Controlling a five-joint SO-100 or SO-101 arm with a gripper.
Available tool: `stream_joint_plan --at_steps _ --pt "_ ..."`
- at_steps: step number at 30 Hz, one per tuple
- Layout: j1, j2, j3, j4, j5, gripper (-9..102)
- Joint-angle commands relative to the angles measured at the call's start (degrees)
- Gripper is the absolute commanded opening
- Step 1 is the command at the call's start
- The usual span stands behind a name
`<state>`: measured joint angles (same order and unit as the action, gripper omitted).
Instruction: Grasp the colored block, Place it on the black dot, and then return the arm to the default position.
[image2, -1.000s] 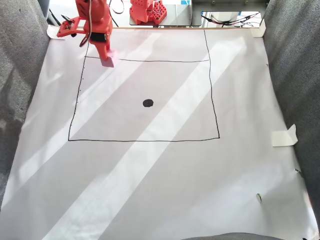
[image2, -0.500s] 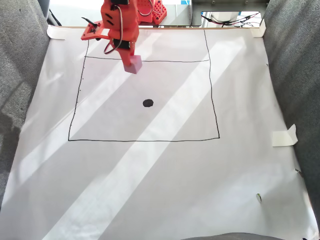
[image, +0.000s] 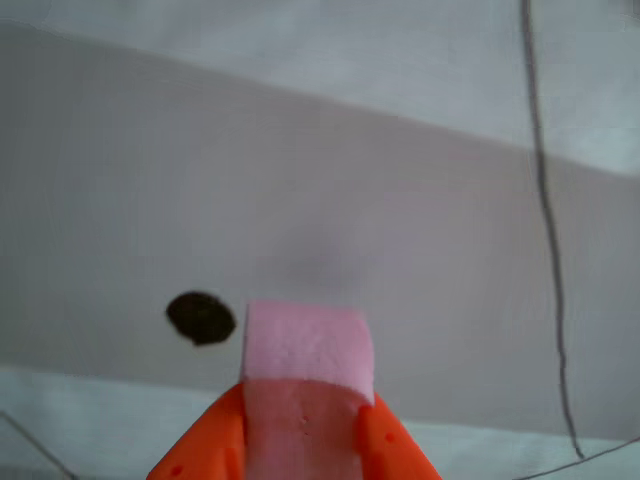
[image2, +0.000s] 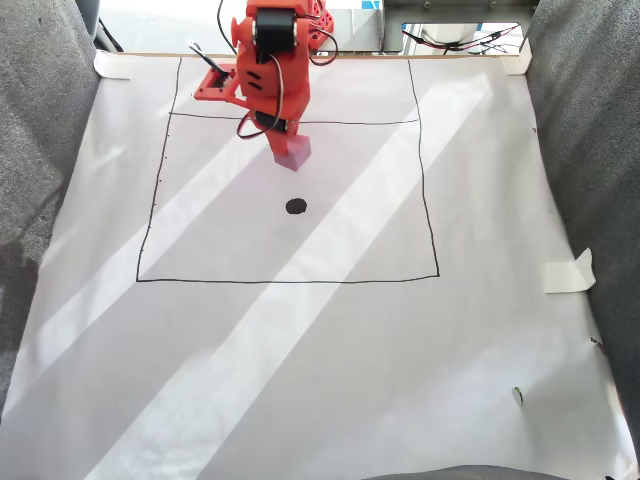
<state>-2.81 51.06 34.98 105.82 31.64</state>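
So the grasp looks done: the claw (image: 305, 440) is clamped on the colored block (image: 307, 347), with an orange finger pressed against each side of it at the bottom centre of the other view. In the fixed view the claw (image2: 292, 152) sits in the upper middle of the frame, hanging from the arm (image2: 270, 60), and the colored block (image2: 294, 153) pokes out below the fingertips. It appears to be lifted off the white paper (image2: 320, 380) that covers the desk, though how high is hard to judge.

What is left, as I read it, is the rest of the carry, the placing and the return of the arm. The black dot (image2: 296, 206) lies in the fixed view a little below the block, inside the hand-drawn square (image2: 431, 200), and nothing covers it. In the other view the black dot (image: 201, 318) shows just left of the block's near edge, so the block is close but not yet over it.

The block is a pale pink cube with a matte, slightly grainy foam face and soft corners. It sits square between the fingers, not visibly tilted, and its top face is wider than the dot.
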Motion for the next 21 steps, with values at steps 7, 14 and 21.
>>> stream_joint_plan --at_steps 7,14,21 --pt "-0.62 -7.12 -14.15 -2.11 -0.79 0" --pt "0.26 -17.84 -31.38 0.18 -2.81 0" --pt "1.05 -23.03 -39.99 0.79 -2.37 0"
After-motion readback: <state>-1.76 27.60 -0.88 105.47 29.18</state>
